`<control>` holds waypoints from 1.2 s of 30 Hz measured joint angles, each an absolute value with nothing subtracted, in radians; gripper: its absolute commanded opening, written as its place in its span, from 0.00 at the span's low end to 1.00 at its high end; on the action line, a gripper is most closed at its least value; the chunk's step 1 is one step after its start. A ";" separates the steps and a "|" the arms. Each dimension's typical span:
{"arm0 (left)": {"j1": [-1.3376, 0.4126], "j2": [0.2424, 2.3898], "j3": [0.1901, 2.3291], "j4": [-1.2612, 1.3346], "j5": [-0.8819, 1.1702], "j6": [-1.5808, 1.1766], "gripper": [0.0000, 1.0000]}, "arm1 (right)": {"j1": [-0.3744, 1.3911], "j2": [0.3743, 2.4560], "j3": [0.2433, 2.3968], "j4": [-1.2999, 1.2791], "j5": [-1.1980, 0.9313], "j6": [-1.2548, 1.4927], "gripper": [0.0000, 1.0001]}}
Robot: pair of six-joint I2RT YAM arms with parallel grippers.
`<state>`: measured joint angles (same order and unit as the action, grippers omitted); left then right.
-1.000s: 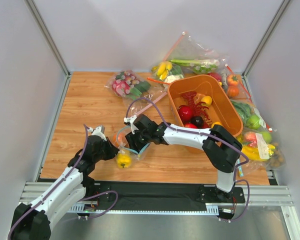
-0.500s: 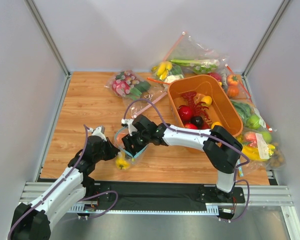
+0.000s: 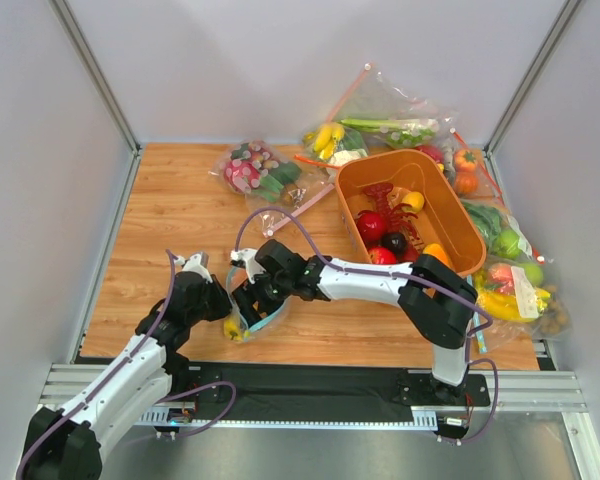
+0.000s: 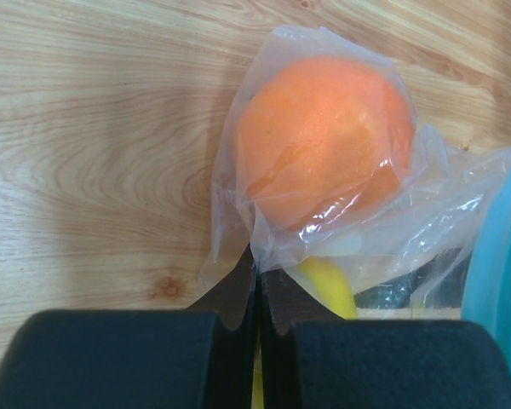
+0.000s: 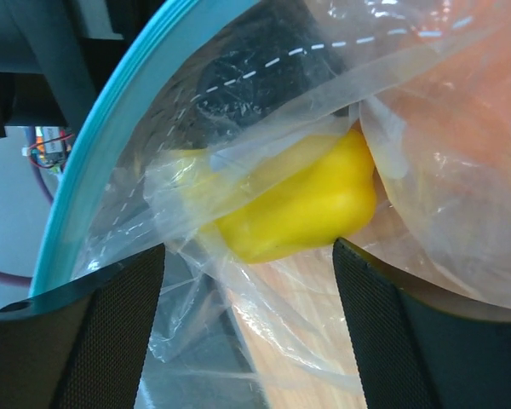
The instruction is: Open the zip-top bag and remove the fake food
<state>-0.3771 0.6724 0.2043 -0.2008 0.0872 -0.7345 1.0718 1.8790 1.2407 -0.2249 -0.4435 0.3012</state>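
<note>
Plastic of the zip-top bag (image 4: 443,196) is pinched in my left tool (image 4: 255,285), my right tool (image 5: 247,256) spread astride the yellow fake food (image 5: 302,204).

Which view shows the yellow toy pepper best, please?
Right wrist: the yellow pepper sits large and central inside the bag. Left wrist shows only a sliver; the top view, a small speck.

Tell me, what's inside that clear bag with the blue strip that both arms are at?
An orange toy fruit and a yellow one show through the zip-top bag. Crumpled plastic covers the rest, so whether more pieces lie inside cannot be seen.
</note>
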 measured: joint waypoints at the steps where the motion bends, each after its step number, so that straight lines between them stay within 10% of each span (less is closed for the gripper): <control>1: -0.377 0.669 0.204 -0.204 0.084 -0.734 0.00 | 1.076 1.882 1.241 -0.223 -0.434 0.296 0.82; 22: -0.364 0.682 0.186 -0.143 0.116 -0.709 0.00 | 1.134 1.913 1.066 0.113 -0.304 0.242 0.85; 29: -0.350 0.796 0.192 -0.011 0.176 -0.664 0.00 | 1.144 1.861 1.012 0.132 -0.311 0.221 0.34; 36: -0.357 0.844 0.239 -0.043 0.221 -0.621 0.11 | 1.160 1.755 0.995 0.089 -0.202 0.167 0.28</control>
